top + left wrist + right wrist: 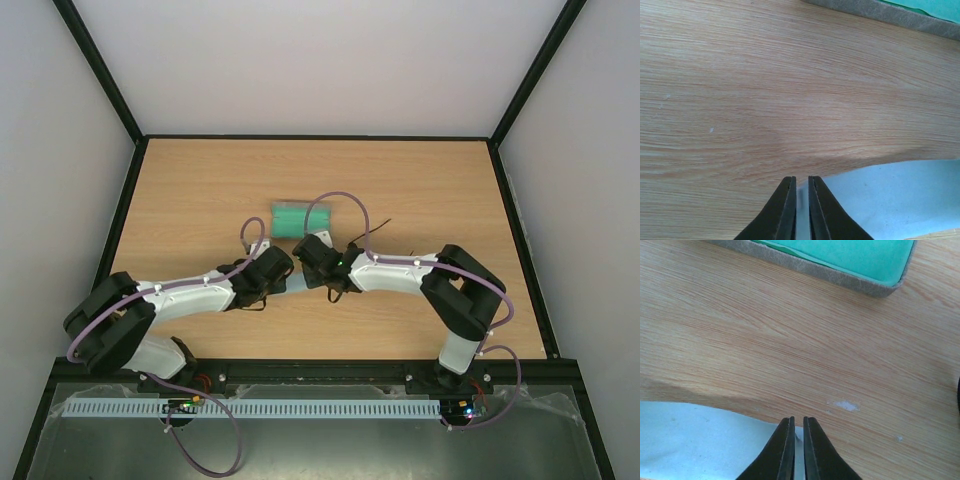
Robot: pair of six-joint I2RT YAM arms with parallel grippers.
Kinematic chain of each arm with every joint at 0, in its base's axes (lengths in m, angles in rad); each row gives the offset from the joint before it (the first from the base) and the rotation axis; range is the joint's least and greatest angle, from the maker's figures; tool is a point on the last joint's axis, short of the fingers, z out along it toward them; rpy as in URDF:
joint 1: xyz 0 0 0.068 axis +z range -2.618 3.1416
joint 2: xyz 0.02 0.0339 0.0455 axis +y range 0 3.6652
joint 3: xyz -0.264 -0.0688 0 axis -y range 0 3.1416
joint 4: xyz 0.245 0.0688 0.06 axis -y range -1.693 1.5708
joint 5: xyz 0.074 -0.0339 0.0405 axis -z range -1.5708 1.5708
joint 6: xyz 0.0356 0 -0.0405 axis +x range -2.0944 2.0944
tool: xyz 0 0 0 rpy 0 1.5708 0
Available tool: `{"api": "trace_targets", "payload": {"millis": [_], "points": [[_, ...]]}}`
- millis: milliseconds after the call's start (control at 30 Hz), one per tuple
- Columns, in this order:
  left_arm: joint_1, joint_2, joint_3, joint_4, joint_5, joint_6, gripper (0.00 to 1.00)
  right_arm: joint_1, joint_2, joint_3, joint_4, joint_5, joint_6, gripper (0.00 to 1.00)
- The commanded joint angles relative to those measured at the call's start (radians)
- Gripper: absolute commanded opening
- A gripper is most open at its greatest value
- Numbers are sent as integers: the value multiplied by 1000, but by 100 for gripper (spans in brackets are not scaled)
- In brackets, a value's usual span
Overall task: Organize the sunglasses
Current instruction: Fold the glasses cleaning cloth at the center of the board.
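Observation:
The light blue cloth (296, 286) lies on the wooden table between my two wrists. My left gripper (802, 181) is shut on the cloth's (900, 195) far left corner. My right gripper (798, 421) is shut on the cloth's (695, 440) far right corner. Of the sunglasses I see only a thin dark temple arm (381, 224) poking out beyond the right arm, and a dark sliver (958, 392) at the right edge of the right wrist view. The rest is hidden.
The grey case with green lining (298, 220) lies open just beyond both grippers; it also shows in the left wrist view (890, 12) and the right wrist view (840, 257). Black frame rails (128, 210) border the table.

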Motion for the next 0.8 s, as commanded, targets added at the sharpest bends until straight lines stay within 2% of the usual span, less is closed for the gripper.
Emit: {"api": "trace_targets", "payload": {"millis": [0, 233, 267, 300, 433, 500, 600, 767], "points": [[8, -14, 6, -18, -34, -10, 12, -8, 9, 9, 12, 25, 3, 11], [24, -50, 8, -63, -52, -18, 30, -24, -16, 14, 0, 36, -12, 29], [26, -61, 8, -70, -49, -19, 34, -24, -25, 13, -3, 35, -13, 30], [27, -69, 9, -79, -46, -20, 41, -24, -37, 12, -6, 31, -14, 32], [29, -119, 21, -134, -33, -17, 56, -24, -107, -30, -2, 0, -14, 38], [33, -159, 25, -162, -21, -15, 61, -25, -146, -60, 6, -32, -14, 41], [51, -211, 20, -182, 26, -11, 70, -31, -190, -97, 24, -123, -11, 44], [125, -282, -32, -148, 222, 19, 78, -54, -246, -159, 67, -275, 11, 45]]}}
